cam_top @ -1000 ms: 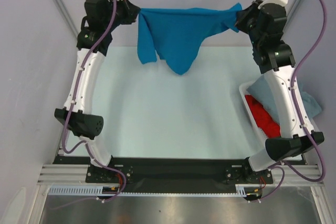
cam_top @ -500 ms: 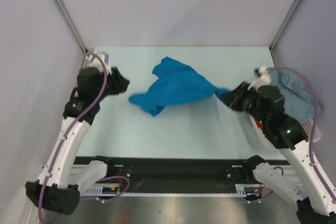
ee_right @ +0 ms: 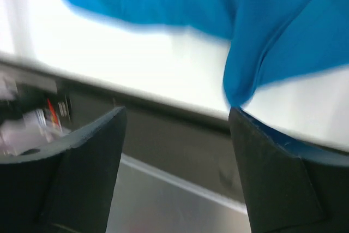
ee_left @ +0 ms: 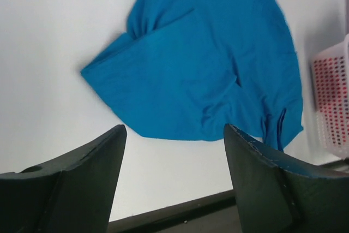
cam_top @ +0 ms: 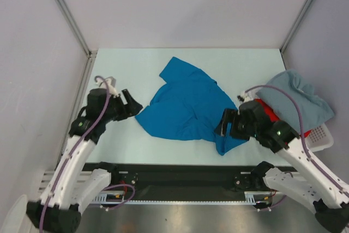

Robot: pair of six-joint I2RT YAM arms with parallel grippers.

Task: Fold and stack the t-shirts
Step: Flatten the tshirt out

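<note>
Pale table, blue shirt lying crumpled at its middle.
Our left gripper and right gripper stand open, empty, beside it; we judge nothing folded yet, with grey shirt and red shirt waiting at the basket.

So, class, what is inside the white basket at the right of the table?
A pale grey-blue t-shirt lies heaped over the basket, with a red t-shirt showing beneath it. Whatever lies deeper is covered by the cloth and the right arm.
</note>
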